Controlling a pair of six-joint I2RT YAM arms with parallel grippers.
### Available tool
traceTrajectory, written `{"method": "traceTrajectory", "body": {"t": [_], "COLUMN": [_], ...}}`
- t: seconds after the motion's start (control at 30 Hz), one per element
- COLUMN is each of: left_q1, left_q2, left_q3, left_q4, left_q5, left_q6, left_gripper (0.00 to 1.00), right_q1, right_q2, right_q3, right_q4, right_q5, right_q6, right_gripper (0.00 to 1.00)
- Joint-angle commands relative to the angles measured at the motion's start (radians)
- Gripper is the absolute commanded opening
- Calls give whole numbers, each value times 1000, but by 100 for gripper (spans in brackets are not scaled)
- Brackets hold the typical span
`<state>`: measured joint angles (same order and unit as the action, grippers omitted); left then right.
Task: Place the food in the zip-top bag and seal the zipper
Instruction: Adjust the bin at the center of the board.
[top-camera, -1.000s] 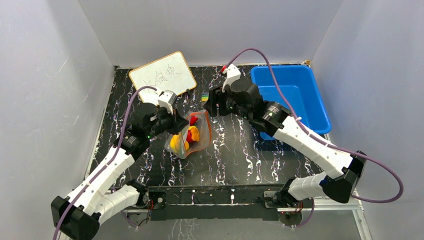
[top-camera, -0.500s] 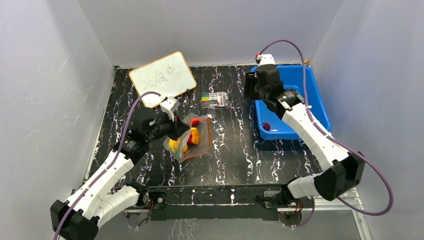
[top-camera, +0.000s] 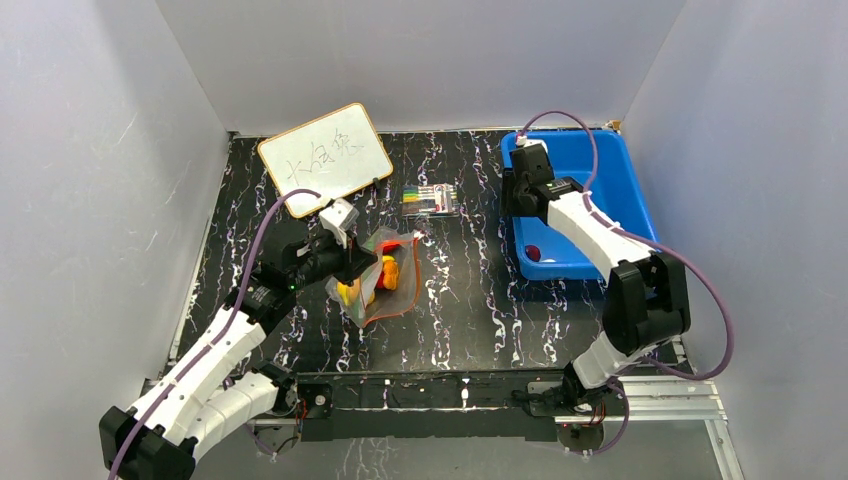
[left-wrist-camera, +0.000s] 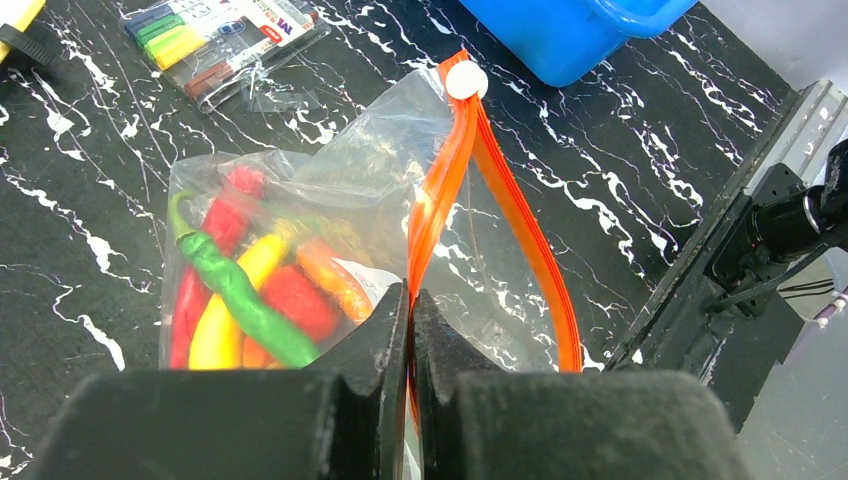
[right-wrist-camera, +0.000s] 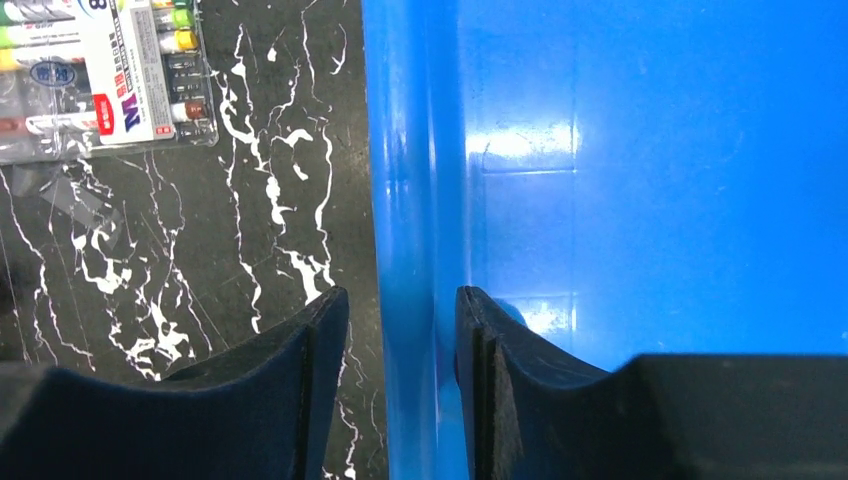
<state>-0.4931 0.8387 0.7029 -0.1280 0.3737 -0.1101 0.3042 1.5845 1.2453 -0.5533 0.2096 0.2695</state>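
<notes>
Left tool (left-wrist-camera: 410, 300) is pinched fully shut on one lip of the zipper (left-wrist-camera: 450, 160), partway along the track. The white slider (left-wrist-camera: 466, 80) sits at the far end, so the mouth gapes wide. The zip-top bag (left-wrist-camera: 330, 190) lies on the desk (left-wrist-camera: 80, 250), mid-desk in the top view. It already has a green pepper (left-wrist-camera: 250, 305), red chili (left-wrist-camera: 215, 240), yellow banana (left-wrist-camera: 215, 335) and some red and orange bits bunched at the closed end.

Right tool (right-wrist-camera: 400, 310) is about half open and straddles the wall of the blue tub (right-wrist-camera: 650, 200), one finger inside and one outside. There's a sliver of desk showing by the outer finger, so it isn't clamped on anything. The marker pack (right-wrist-camera: 100, 70) is off to its side.

What worries me:
- The top view shows a small dark-red piece (top-camera: 533, 252) in the tub's near corner, well away from that tool. If the jaws close where they are, they grab tub wall, not food, and could drag or tip the tub.
- The bag is floppy and held by one lip only. A tug could tilt it and roll food out the open mouth.
- Zipping now would leave that piece behind.
</notes>
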Motion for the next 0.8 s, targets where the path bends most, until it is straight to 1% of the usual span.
{"method": "traceTrajectory", "body": {"t": [0.0,0.1,0.2,0.33,0.4,0.53,0.67,0.7,0.77], "left_q1": [-2,-1,-1,-2,-2,-2,-2,-2,-2], "left_q2": [-23,-15,-8,-6,3,-1,-28,-32,-31], "left_q3": [-14,-10,-9,-23,-19,-16,-30,-36,-34], "left_q4": [18,12,7,11,1,-14,-2,6,9], "left_q5": [-11,-15,-23,-27,-29,-49,-72,-80,-98], "left_q6": [24,36,38,29,30,28,21,23,32], "left_gripper": [0,0,0,0,0,0,0,0,0], "right_q1": [-22,-41,-51,-55,-55,-54,-56,-59,-67], "right_q2": [28,58,99,139,164,194,124,112,87], "right_q3": [14,10,61,101,121,144,145,155,175], "right_q4": [81,130,130,174,180,147,139,122,81], "right_q5": [9,21,31,12,1,-16,-77,-85,-91], "right_q6": [38,58,97,177,206,242,212,194,166], "right_gripper": [38,29,21,16,16,32,52,55,59]}}
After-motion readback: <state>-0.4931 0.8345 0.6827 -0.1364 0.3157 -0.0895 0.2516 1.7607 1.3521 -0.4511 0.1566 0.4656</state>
